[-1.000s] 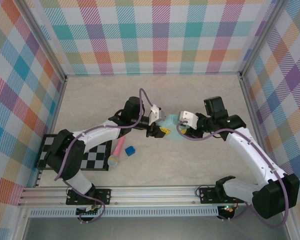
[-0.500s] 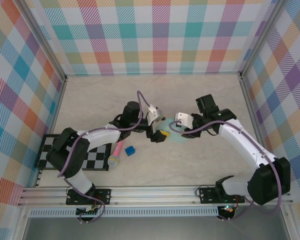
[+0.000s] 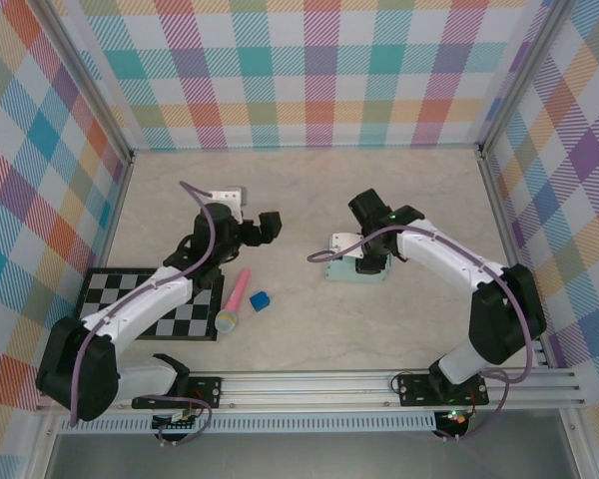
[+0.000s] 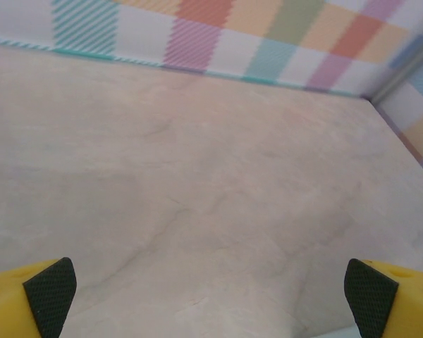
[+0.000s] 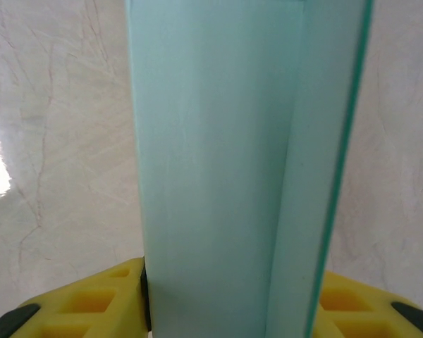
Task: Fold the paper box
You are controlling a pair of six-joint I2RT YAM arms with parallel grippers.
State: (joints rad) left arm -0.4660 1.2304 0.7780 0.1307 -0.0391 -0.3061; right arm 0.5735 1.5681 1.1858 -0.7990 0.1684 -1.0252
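The paper box (image 3: 343,273), a small pale mint block, is held over the table right of centre. My right gripper (image 3: 365,262) is shut on it from above. In the right wrist view the paper box (image 5: 211,141) stands as a tall mint panel running up the middle, with the yellow fingers (image 5: 92,306) pressed against both its sides, and my right gripper (image 5: 229,306) is closed around it. My left gripper (image 3: 269,228) hangs open well to the left of the box, apart from it. In the left wrist view my left gripper (image 4: 210,299) has its black pads (image 4: 51,294) spread wide over bare table.
A pink microphone-like stick (image 3: 235,299) and a tiny dark blue cube (image 3: 260,299) lie beside a black-and-white checkerboard mat (image 3: 150,304) at the front left. Plaid walls (image 3: 309,80) enclose the table on three sides.
My left gripper let go of the box, opened wide and drew back to the left. My right gripper came down with the box and still grips it.
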